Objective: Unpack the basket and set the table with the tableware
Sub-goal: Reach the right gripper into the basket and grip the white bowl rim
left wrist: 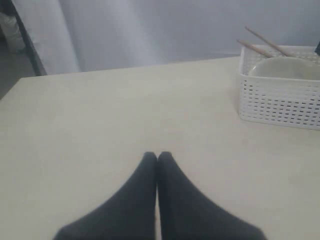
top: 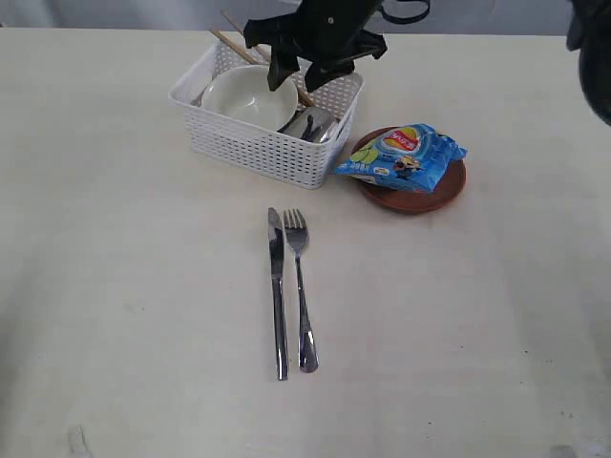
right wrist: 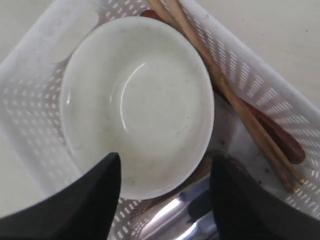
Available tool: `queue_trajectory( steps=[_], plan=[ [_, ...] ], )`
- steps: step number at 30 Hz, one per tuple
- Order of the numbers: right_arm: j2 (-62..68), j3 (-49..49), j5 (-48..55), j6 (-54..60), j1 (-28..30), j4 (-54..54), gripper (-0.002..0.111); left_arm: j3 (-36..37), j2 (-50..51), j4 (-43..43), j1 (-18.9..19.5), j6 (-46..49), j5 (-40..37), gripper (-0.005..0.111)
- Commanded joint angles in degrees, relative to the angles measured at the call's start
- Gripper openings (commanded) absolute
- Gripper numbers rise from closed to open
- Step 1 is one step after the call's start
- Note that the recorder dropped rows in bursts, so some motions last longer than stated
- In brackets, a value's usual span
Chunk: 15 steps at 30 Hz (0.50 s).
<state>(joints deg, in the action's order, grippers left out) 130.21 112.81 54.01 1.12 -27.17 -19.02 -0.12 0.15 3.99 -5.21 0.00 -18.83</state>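
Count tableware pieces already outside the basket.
3: knife and fork side by side on the table; brown plate beside the basket, under the chip bag. The bag could hide more.

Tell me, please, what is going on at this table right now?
A two-armed robot is unpacking the basket to set the table. The knife and fork already lie side by side on the table, and the brown plate sits beside the basket with a blue chip bag on it. The right gripper hangs open over the bowl in the basket, which also holds the steel cup, chopsticks and wooden spoon. The left gripper is shut, away from the basket.
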Motion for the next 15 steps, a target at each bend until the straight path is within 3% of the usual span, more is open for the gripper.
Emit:
queue_trajectory(
  steps=[1, 9, 15],
  plan=[
    [2.38, 1.07, -1.12, -1.12, 0.03, 1.85, 0.051, 0.12, -0.15, 0.28, 0.13, 0.0, 0.42, 0.0],
    [4.81, 1.07, -2.64, -0.71, -0.4, 1.35, 0.05, 0.12, -0.15, 0.28, 0.13, 0.0, 0.42, 0.0],
    [4.81, 1.07, -2.93, -0.71, -0.4, 1.14, 0.025, 0.12, -0.15, 0.28, 0.13, 0.0, 0.42, 0.0]
  ],
)
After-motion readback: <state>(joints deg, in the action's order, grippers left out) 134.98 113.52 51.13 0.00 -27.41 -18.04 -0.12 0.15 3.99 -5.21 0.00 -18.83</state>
